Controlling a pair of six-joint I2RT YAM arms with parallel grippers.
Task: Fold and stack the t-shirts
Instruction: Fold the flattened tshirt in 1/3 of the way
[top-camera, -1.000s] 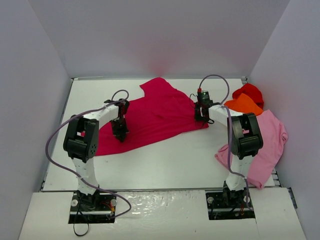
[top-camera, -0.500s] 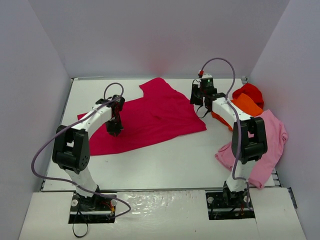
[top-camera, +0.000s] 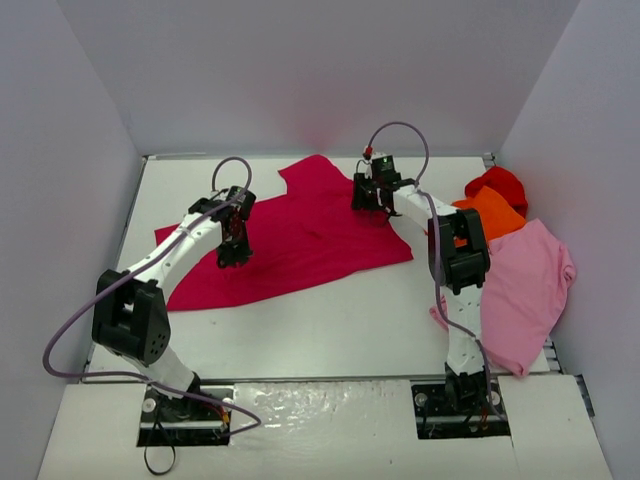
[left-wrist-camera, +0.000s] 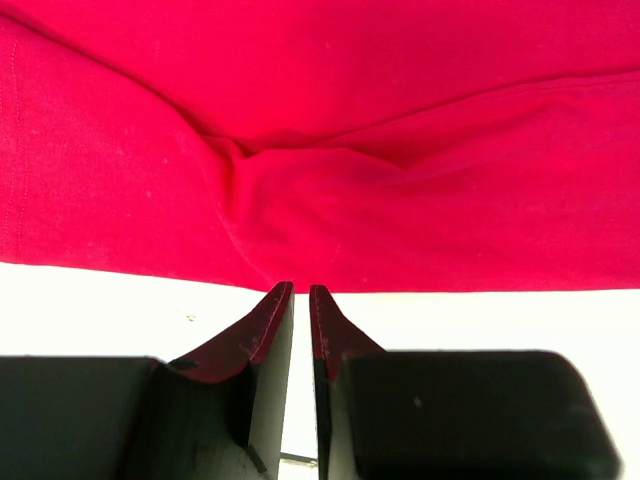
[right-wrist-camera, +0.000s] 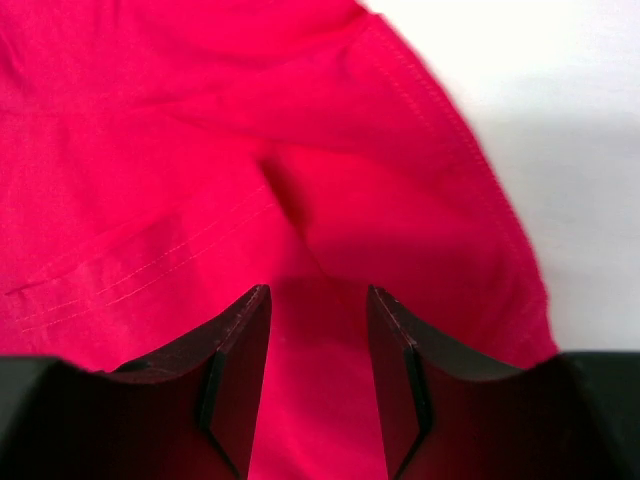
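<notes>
Worktop (top-camera: 330, 320): white, flat, matte, bare in the middle of its near half.
Walls (top-camera: 320, 70): plain pale grey-lilac panels standing along the worktop's left, far and right edges.
Front ledge (top-camera: 320, 430): glossy white panel along the near edge.

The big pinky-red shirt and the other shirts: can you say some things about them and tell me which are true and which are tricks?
The crimson t-shirt lies partly folded. True.
The right gripper is shut tight. False: its fingers are apart, above the crimson cloth.
The light pink t-shirt is neatly folded. False: it lies loose and rumpled.
The orange t-shirt lies between the pink one and the bright red t-shirt. True.
</notes>
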